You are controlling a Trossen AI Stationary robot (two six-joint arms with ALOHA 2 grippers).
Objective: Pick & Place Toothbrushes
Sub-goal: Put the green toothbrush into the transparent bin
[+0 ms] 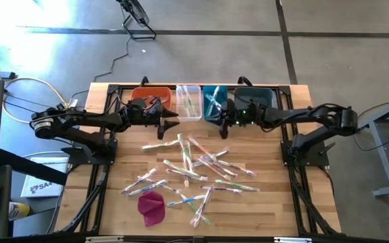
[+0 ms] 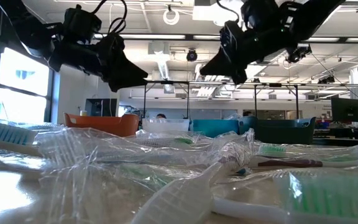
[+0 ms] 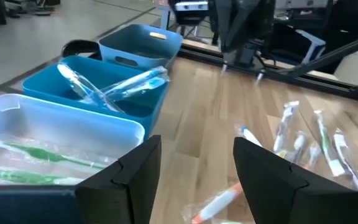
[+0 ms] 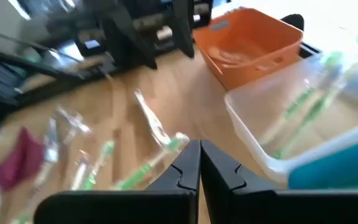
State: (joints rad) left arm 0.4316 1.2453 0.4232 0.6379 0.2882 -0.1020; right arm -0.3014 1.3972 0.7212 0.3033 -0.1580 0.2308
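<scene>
Toothbrushes (image 1: pixel 194 169) are lying scattered mid-table, a few already sitting in the clear bin (image 1: pixel 188 101) and blue bin (image 1: pixel 215 101). Left gripper (image 1: pixel 171 123) is hovering half open, empty; right gripper (image 1: pixel 225 125) is hanging closed, empty. Descending squarely over one isolated handle should avoid snagging neighbouring wrappers.

- The high view is bright, and a strong white glare lies on the floor (image 1: pixel 39 34) in the upper left of the frame.
- In the low view, the ceiling lamps (image 2: pixel 173 15) and the windows (image 2: pixel 17 74) at left put the arms in dark silhouette.
- The near wrapped toothbrushes (image 2: pixel 166 168) there are out of focus.
- The right wrist view is smeared by motion blur.
</scene>
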